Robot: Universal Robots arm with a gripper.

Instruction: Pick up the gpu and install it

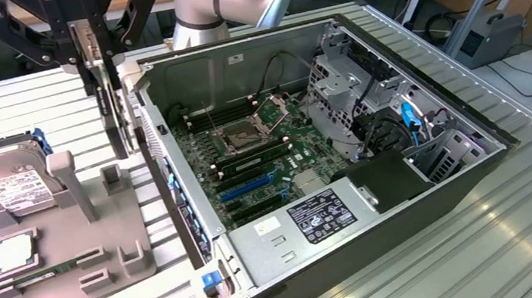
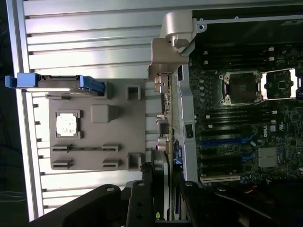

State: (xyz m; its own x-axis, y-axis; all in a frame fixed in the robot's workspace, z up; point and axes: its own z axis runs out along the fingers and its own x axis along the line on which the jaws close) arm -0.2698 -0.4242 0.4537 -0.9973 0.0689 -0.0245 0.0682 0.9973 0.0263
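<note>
Hand (image 1: 97, 55) grips gpu (image 1: 116, 118) upright beside computer case (image 1: 205, 69)

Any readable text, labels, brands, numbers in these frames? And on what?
"DELL", faint and sideways, on the motherboard.
Hard drive label: print too small to read.
Power supply label: symbols and print too small to read.
White sticker on the case's inner wall: unreadable.

Nothing legible — print on the hard-drive label (image 1: 19, 191) and power-supply label (image 1: 321, 216) is too small.
</note>
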